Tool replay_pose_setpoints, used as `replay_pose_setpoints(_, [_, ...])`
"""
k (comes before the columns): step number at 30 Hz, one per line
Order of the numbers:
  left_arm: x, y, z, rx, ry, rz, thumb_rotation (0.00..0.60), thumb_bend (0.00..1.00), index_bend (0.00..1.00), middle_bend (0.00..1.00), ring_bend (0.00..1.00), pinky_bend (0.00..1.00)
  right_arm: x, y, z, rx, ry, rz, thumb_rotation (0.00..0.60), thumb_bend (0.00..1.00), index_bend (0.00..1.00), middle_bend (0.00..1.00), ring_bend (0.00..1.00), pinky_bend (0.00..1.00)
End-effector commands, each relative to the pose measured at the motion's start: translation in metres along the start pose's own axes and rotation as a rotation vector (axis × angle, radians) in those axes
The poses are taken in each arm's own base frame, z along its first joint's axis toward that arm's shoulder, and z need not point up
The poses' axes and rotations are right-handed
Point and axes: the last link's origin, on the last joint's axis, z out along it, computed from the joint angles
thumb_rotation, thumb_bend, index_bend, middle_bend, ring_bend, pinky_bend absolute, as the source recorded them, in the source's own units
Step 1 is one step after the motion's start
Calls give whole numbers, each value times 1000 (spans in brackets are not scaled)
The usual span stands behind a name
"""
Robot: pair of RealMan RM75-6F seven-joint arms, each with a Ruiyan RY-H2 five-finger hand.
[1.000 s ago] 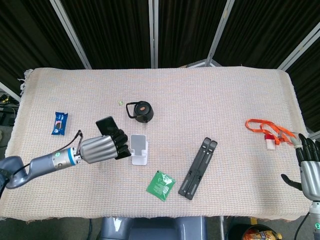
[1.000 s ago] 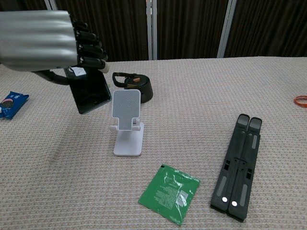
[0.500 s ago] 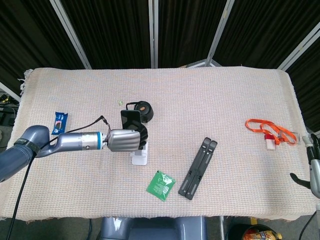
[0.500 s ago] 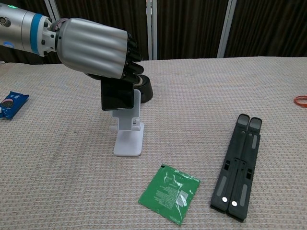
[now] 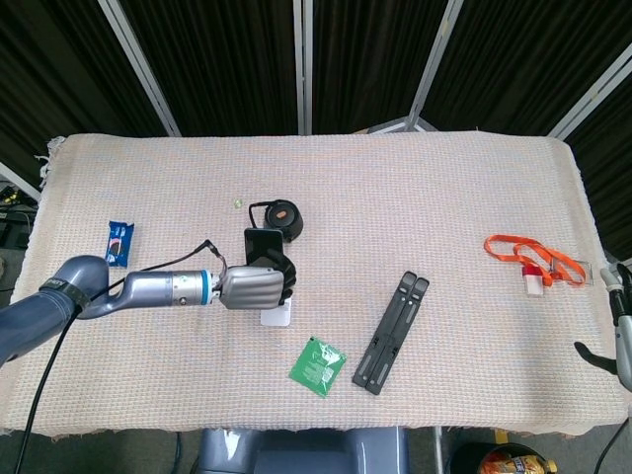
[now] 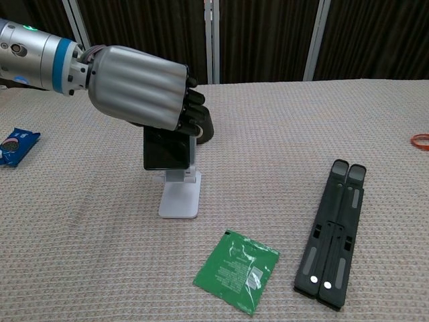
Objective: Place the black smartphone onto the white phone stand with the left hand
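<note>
My left hand point(image 6: 144, 87) point(image 5: 252, 286) grips the middle of the black smartphone point(image 6: 167, 149) point(image 5: 260, 244), holding it upright against the backplate of the white phone stand point(image 6: 179, 200) point(image 5: 276, 316). The phone's lower edge sits just above the stand's lip; whether it rests on the lip I cannot tell. The stand's backplate is almost wholly covered by the phone. Of my right hand point(image 5: 619, 326) only a sliver shows at the head view's right edge, so its fingers cannot be read.
A black round lid with a loop point(image 5: 280, 216) lies just behind the stand. A green sachet point(image 6: 236, 269) and a folded black laptop stand point(image 6: 332, 231) lie to the right. An orange lanyard point(image 5: 528, 256) is at far right, a blue snack packet point(image 5: 118, 242) at far left.
My left hand has carried the phone right and down, from beside the stand to flat against its backplate. The right hand has slid further out of the head view.
</note>
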Motion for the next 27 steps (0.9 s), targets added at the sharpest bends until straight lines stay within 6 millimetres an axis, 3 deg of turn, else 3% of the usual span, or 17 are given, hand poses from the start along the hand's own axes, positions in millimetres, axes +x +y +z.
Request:
replay_pose_setpoints(1, [1,3,2,-1,-5,-2,600,13,603,497,521,521,2,1,-1,-2,3,5,600,0,0,0,0,0])
replay_pose_setpoints(17, [2,9,12,-19,-27,21,600,13,569,462,496,489,8,5,-3,-4,17,22,600,0,0,0,0,0])
replay_pose_setpoints(19, [2,9,12,-17,-29,19,600,10,529,418,455,464,8,5,-3,-4,17,22,600,0,0,0,0,0])
replay_pose_setpoints(24, [4,11,12,-26,-28,23,600,0,322,149,201,290,7,5,-3,-3,15,19,600,0,0,0,0,0])
replay_pose_setpoints(27, [4,10,11,-26,-31,22,600,0,246,44,109,218,7,4,-3,-3,16,16,600,0,0,0,0,0])
